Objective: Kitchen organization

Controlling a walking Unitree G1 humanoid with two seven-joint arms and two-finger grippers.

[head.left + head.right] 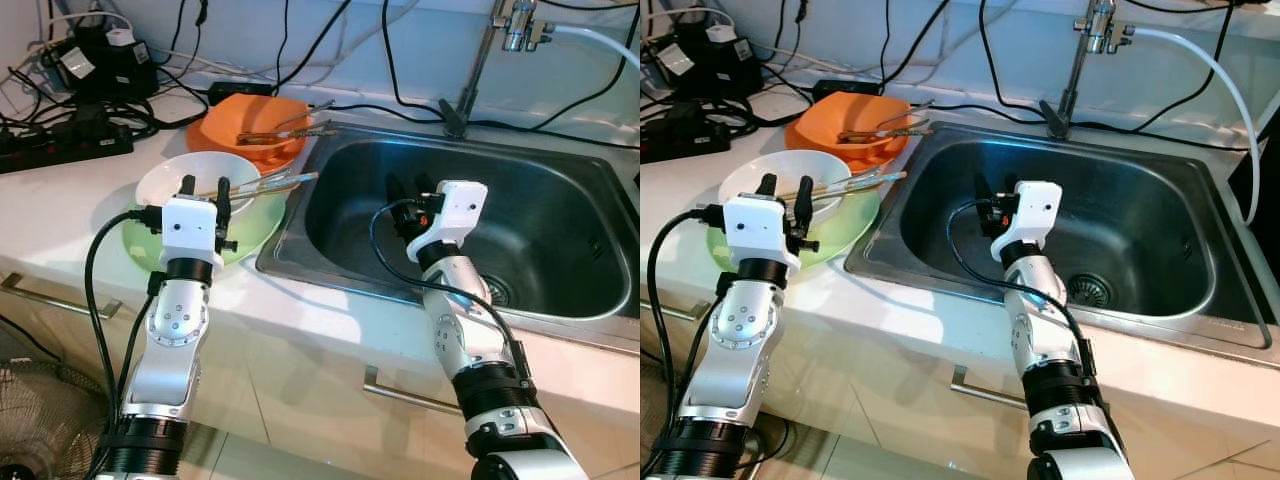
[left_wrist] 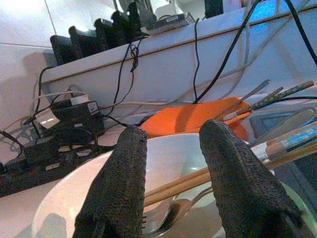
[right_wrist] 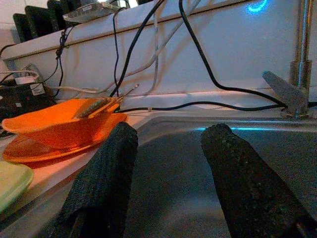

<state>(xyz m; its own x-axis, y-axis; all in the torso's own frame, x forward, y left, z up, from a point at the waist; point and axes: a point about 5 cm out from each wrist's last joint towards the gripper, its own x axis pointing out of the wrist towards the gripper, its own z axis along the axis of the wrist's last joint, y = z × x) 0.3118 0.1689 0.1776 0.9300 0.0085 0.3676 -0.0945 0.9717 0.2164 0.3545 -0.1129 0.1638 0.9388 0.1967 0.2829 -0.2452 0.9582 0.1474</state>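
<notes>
Hovering our left gripper [image 1: 204,187], fingers apart, over the white bowl [image 1: 165,180] at the surface's sink-side edge, we risk knocking its chopsticks [image 1: 262,185] into the sink [image 1: 560,190]. Our right gripper [image 1: 410,188] hangs above the basin, fingers apart and empty.

Head views down over sink [image 1: 560,215]

both your arms are raised fwd, forearms angled up, wrists level. left gripper [image 1: 204,186] has its fingers [image 2: 117,188] spread apart, nothing btwn them. right gripper [image 1: 410,186] likewise has its fingers [image 3: 101,183] parted & empty, pointing fwd, set a bit further fwd than the left.
</notes>
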